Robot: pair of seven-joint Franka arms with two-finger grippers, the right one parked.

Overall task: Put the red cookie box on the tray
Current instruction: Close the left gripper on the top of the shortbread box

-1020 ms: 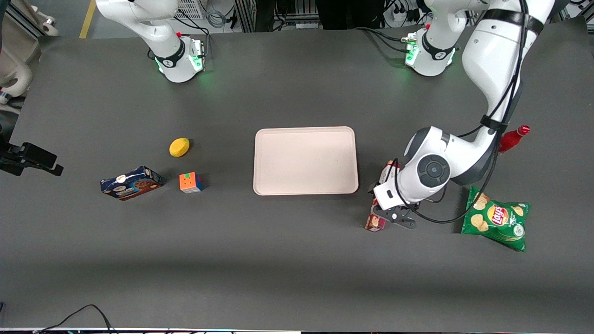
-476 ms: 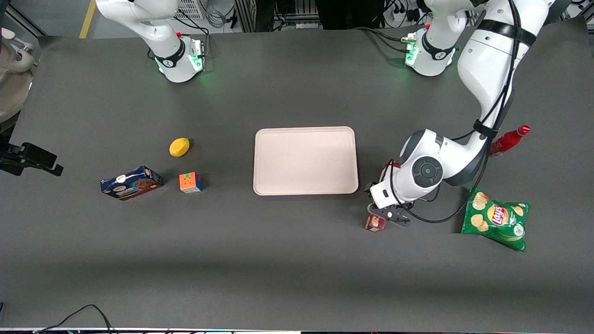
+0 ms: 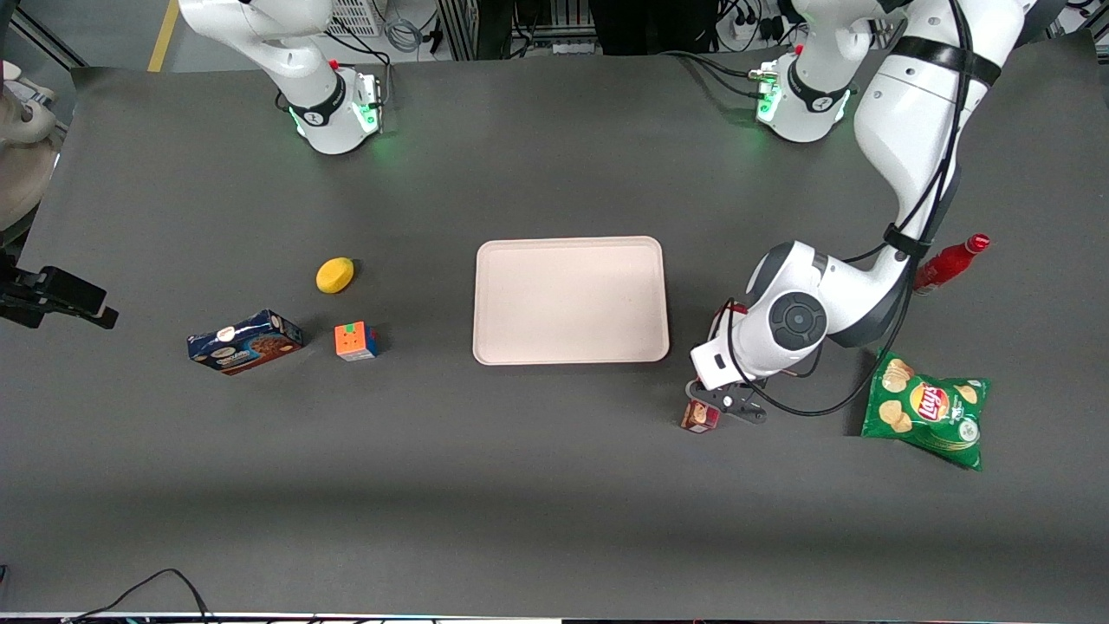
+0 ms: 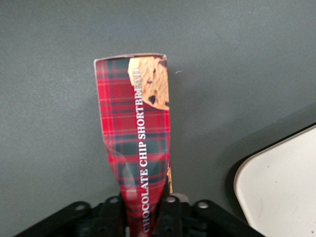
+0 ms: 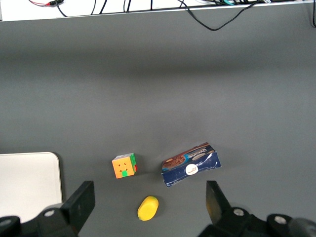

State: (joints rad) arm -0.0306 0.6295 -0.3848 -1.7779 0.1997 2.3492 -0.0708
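1. The front view took in the whole dark grey table, but the working arm hid most of the red cookie box; only its two ends showed on either side of the wrist. The left wrist view gave the box along its length, with "CHOCOLATE CHIP SHORTBREAD" printed in white and a cookie picture at its outer end.
2. The front view and the right wrist view showed the rounded corner of the tray together with the puzzle cube, the dark-blue cookie box and the yellow lemon-shaped object.
3. The tray was a flat, smooth, pale beige-pink rectangle with rounded corners and a low rim. The red cookie box was a slim plaid carton with flat faces and sharp edges. The green chip bag looked glossy and crinkled; the red bottle lay partly hidden by the arm.
4. The gripper sat just off the tray's near corner toward the working arm's end, nearer the front camera than the tray. In the left wrist view its black fingers pressed both broad faces of the carton, gripping it near the middle.
5. The box reached outward from the gripper, beside the tray and not on it.
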